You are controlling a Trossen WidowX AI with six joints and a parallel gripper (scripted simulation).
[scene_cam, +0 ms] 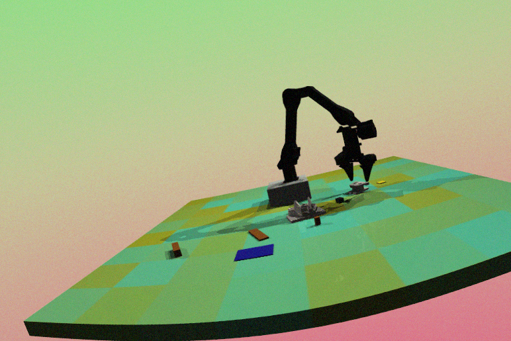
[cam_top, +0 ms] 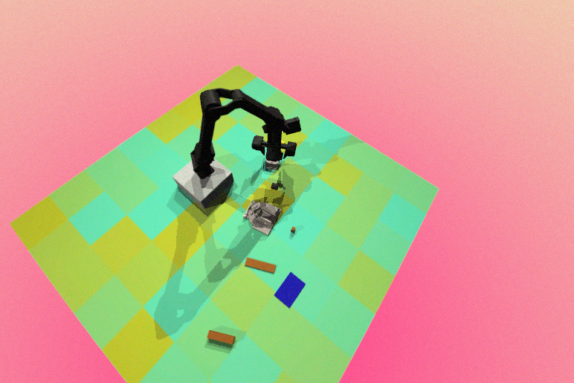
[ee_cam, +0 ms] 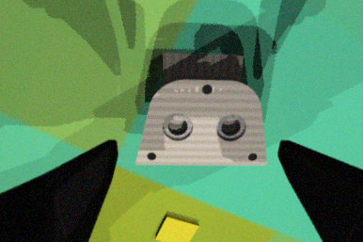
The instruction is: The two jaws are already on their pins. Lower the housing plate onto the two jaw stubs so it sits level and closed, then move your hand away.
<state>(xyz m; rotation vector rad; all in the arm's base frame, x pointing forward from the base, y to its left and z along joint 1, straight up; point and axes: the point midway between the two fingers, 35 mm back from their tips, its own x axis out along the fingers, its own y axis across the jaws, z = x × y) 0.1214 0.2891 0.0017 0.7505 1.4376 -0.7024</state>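
The housing plate (cam_top: 272, 162) (scene_cam: 360, 183) (ee_cam: 199, 144) is light grey, with a rounded end and two ringed round holes. It lies on a small grey stand (scene_cam: 357, 190) (ee_cam: 202, 65). My gripper (scene_cam: 359, 181) (ee_cam: 199, 148) points down, open and empty. Its fingertips are close above the plate in the exterior view and on either side of it in the wrist view; I see no contact. The grey base with the two jaws (cam_top: 263, 216) (scene_cam: 305, 212) stands apart from the plate. The upright jaw pieces show in the exterior view; the stubs are too small to make out.
A black block (cam_top: 274, 185) (scene_cam: 339, 200) lies between stand and jaw base. A small orange block (cam_top: 292, 230) (scene_cam: 317, 220) is beside the base. Two orange bars (cam_top: 260, 265) (cam_top: 221, 337) and a blue sheet (cam_top: 290, 290) (scene_cam: 253, 252) lie farther off. A yellow piece (scene_cam: 381, 182) (ee_cam: 178, 229) lies near the stand.
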